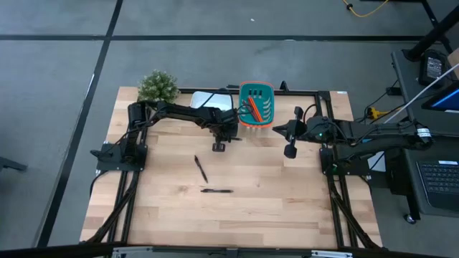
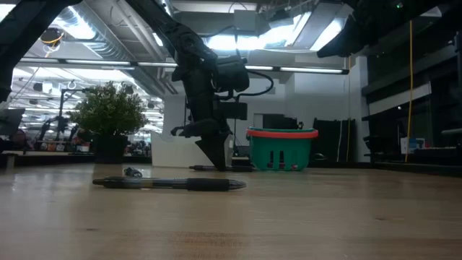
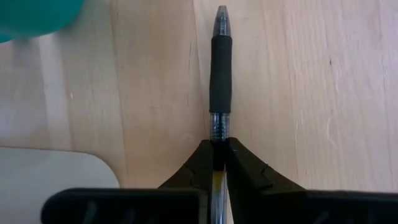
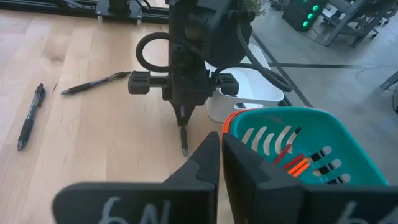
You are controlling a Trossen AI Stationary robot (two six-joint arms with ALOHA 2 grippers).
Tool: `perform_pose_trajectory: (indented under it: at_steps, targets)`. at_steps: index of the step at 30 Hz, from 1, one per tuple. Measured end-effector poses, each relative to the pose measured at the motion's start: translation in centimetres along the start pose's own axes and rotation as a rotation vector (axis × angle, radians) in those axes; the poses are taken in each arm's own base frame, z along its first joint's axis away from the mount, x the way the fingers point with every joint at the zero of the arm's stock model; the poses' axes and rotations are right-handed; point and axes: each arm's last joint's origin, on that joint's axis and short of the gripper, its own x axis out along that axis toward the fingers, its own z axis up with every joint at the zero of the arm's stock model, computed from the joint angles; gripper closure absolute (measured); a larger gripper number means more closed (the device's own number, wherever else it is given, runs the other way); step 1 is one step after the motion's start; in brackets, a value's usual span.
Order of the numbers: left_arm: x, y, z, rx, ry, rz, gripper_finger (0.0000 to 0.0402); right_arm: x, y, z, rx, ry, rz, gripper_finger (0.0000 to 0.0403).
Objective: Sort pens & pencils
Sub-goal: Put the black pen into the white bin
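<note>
The left gripper is clenched on a pen, its two fingers pinched tight on the clear barrel so that the black grip and tip stick out past them. In the high view this gripper sits at about 11 o'clock from the table's centre, just at 7 o'clock of the teal basket and beside a white tray. The right gripper has its fingers pressed together with nothing between them; it hovers at about 4 o'clock of the basket.

Two more pens lie loose on the wood near the table's centre, one slanted and one lying level below it, well apart from the basket.

The pencils lie inside the basket, their orange-red showing through its open top in the right wrist view. The low view shows what the overhead one cannot: the held pen's tip is at or just above the wood. A potted plant stands at the table's far left corner.
</note>
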Motion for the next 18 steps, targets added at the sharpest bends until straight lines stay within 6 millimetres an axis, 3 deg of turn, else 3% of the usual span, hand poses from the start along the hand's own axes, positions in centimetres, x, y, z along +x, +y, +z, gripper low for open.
perform_pose_trajectory:
  at_steps: [18]
  targets:
    - [-2.5,-1.3,0.5,0.037,-0.062,-0.039,0.0385,0.0,0.0,-0.6,0.017,0.063,0.005,0.0382]
